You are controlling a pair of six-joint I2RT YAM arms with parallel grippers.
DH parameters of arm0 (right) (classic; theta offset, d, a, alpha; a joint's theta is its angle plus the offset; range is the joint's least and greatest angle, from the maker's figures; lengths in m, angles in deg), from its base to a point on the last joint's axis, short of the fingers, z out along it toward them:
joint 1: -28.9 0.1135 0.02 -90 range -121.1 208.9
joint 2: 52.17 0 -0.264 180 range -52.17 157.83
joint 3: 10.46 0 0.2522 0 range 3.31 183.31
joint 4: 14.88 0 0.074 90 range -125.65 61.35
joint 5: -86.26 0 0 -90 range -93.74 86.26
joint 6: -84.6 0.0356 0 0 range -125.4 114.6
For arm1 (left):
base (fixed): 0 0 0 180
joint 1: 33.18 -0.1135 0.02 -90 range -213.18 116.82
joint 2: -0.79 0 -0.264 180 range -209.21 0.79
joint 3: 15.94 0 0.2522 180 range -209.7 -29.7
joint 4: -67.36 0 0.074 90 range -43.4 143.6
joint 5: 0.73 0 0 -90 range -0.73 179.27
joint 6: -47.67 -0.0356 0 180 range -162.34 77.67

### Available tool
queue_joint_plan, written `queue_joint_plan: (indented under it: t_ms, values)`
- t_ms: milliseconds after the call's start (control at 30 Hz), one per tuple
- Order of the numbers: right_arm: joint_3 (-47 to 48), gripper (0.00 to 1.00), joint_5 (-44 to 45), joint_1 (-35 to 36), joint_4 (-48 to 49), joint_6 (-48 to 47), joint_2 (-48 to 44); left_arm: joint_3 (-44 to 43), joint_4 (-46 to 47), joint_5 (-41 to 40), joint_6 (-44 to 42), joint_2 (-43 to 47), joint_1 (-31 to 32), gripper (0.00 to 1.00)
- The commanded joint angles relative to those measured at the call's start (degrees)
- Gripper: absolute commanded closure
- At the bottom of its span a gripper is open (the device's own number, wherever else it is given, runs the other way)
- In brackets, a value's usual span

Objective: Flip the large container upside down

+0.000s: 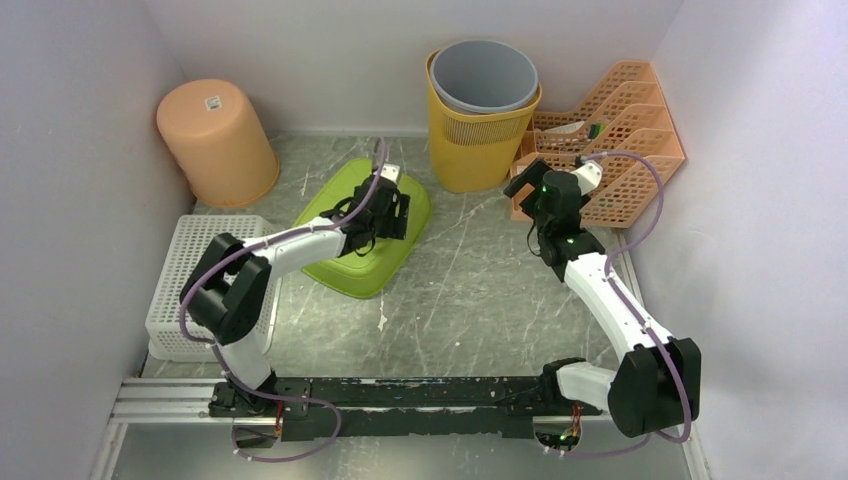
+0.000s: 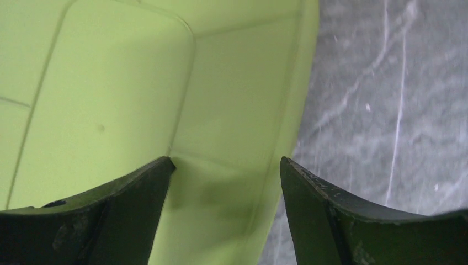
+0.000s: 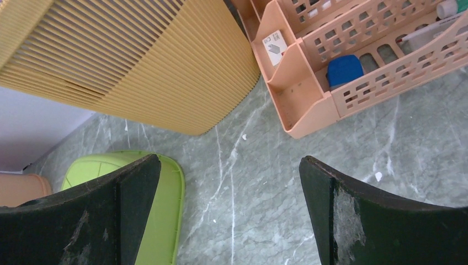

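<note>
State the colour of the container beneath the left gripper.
The container is lime green, clearest in the top external view.

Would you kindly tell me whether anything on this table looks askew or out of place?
The green tub lies bottom-up and turned diagonally, beneath the open left gripper. The peach bucket at the back left is also inverted. Nothing looks spilled or broken.

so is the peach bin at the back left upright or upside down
Upside down: the peach bin shows a closed flat base with a sticker on top, and it widens downward.
</note>
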Motion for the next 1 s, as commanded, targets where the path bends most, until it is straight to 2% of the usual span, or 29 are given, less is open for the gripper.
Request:
queue_joint_plan:
  t_ms: [0,300,567,767,967]
  values:
    - [-1.19,0.00,-1.31,-2.23,-0.84,-1.80,-1.76,-1.50,-1.23,2.80,3.97,-6.76,-6.11,0.16]
    - [-2.80,0.00,-3.81,-6.78,-0.11,-3.20,-2.49,-16.51,-5.58,-0.27,1.98,-18.37,-13.25,0.16]
    - [-3.42,0.00,-5.62,-8.77,0.94,-3.01,-1.55,-27.10,-6.09,-0.13,-2.17,-24.34,-19.38,0.16]
    - [-3.42,0.00,-5.92,-8.86,1.36,-2.88,-0.72,-28.84,-4.73,0.22,-3.97,-25.87,-21.96,0.15]
    - [-3.71,0.00,-6.61,-8.78,2.06,-2.46,0.77,-27.45,-2.60,0.99,-6.70,-23.09,-21.98,0.12]
